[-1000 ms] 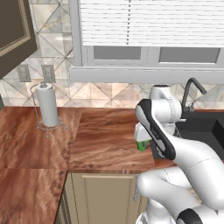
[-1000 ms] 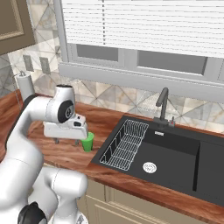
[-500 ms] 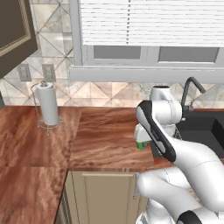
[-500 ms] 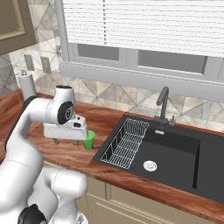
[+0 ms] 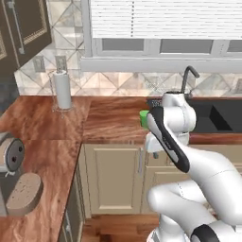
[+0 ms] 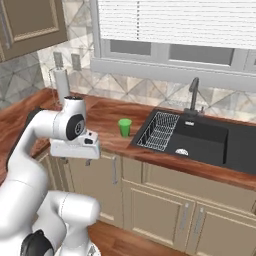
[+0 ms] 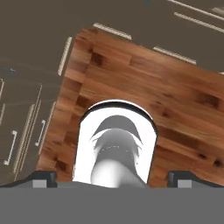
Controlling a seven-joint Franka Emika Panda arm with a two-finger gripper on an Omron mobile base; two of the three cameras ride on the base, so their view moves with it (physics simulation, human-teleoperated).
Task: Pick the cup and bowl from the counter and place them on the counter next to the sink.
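Cup [image 6: 124,127] upright on counter [image 6: 107,112] — hand [image 7: 112,178] wide open, empty.

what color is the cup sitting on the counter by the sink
Green. The cup shows best in the right base view, standing on the wooden counter left of the sink.

Both base cameras are looking forward over the counter [image 5: 108,123] from either side, sharing the sink [image 6: 200,137]; the hand camera is facing floorward.

A paper towel roll [image 5: 62,90] is being kept upright on its wire holder near the tiled backsplash [image 6: 150,90]. Window blinds [image 5: 165,19] are being kept lowered above.
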